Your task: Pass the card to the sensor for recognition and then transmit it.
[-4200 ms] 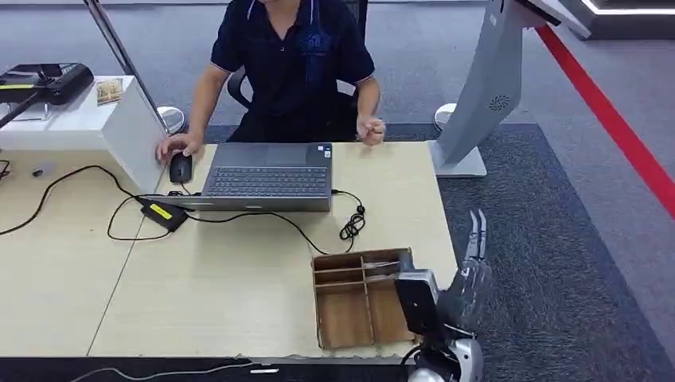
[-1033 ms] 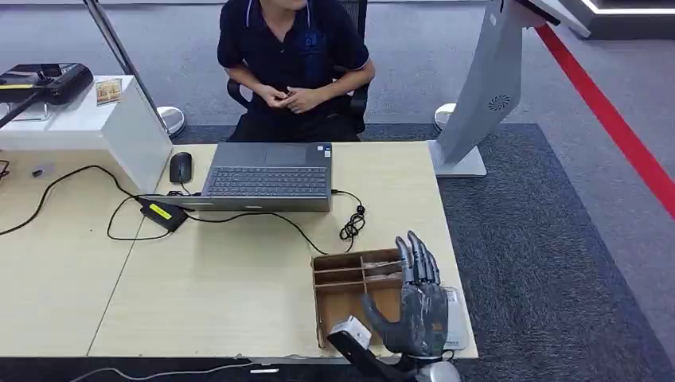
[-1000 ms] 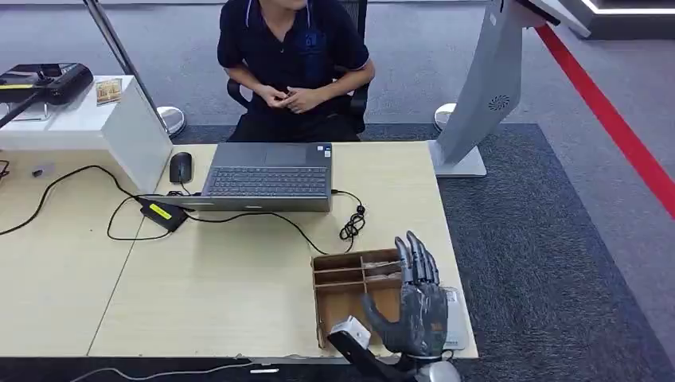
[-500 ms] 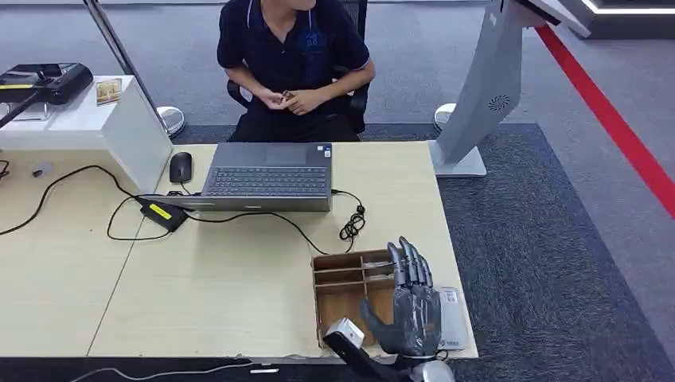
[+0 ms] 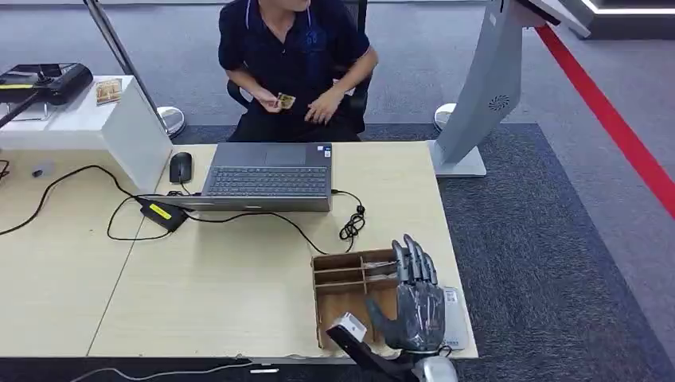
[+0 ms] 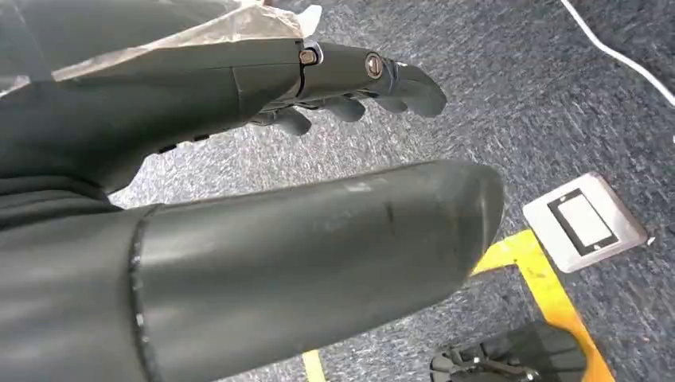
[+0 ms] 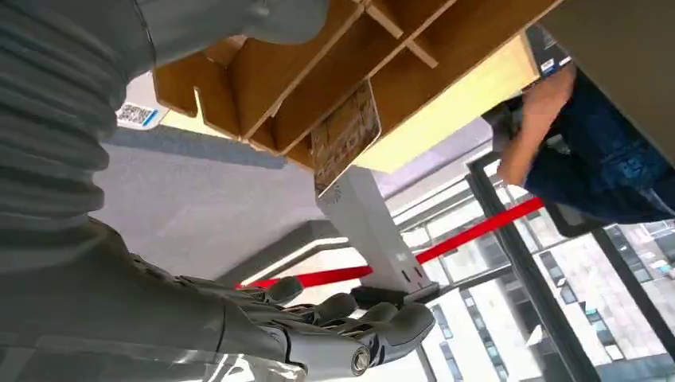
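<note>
Right hand (image 5: 418,306) hovers over the near right corner of the table (image 5: 239,278), fingers straight and a little apart, thumb out toward the robot's left, holding nothing. It sits above the right-hand side of the brown divided tray (image 5: 342,298), partly covering it.

The right wrist view shows a card (image 7: 345,135) standing on edge in one of the tray's slots, leaning against a divider, its printed face toward the camera. Its long axis looks to run along the slot, though the turned view makes that hard to fix. In that view the card lies between the thumb and the fingers (image 7: 374,330), apart from both, no contact. Judgement: the card is just under and ahead of the palm, so the next move is a short reach down into the slot, thumb on one face and fingers on the other.

A flat grey pad (image 5: 454,318) lies on the table just right of the tray, half hidden by the hand; it may be the sensor, cannot tell.

Left hand (image 6: 342,79) hangs by the robot's side over the carpet, fingers nearly straight and holding nothing; it is far from the tray, so the right hand is clearly the nearer one.

The person (image 5: 298,48) behind the laptop (image 5: 267,177) holds a small card of their own (image 5: 285,101), well apart from the robot.
</note>
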Motion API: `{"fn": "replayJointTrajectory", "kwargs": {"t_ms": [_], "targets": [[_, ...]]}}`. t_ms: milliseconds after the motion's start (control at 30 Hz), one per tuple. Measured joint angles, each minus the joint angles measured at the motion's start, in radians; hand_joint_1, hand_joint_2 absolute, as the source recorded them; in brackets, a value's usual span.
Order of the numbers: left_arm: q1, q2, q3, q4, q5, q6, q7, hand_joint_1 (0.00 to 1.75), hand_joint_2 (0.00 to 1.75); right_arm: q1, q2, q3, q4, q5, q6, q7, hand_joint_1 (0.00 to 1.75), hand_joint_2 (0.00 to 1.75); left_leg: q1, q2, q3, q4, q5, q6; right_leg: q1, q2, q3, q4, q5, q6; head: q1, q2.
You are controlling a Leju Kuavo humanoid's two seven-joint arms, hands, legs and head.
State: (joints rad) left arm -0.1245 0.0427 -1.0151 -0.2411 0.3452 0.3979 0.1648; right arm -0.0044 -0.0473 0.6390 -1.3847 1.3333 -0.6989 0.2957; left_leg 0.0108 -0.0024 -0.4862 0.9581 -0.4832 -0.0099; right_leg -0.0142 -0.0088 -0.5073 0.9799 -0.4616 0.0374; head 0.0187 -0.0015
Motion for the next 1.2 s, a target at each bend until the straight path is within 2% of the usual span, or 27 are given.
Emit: {"fn": "replayJointTrajectory", "kwargs": {"t_ms": [200,1200], "targets": [[0.0,0.0,-0.001,0.0,-0.002,0.0,-0.009,0.0,0.0,-0.022,-0.009,0.0,0.009,0.008,0.0,0.018,0.0,1.75,0.0,0.0,0.0,0.0,0.0,0.0,0.0,0.0,0.0,0.0,0.0,0.0,0.0,0.0],[0.0,0.001,-0.003,0.0,-0.02,-0.009,-0.013,0.0,0.0,-0.107,-0.016,0.009,0.061,0.024,0.0,0.018,0.0,1.75,0.0,0.0,0.0,0.0,0.0,0.0,0.0,0.0,0.0,0.0,0.0,0.0,0.0,0.0]]}}
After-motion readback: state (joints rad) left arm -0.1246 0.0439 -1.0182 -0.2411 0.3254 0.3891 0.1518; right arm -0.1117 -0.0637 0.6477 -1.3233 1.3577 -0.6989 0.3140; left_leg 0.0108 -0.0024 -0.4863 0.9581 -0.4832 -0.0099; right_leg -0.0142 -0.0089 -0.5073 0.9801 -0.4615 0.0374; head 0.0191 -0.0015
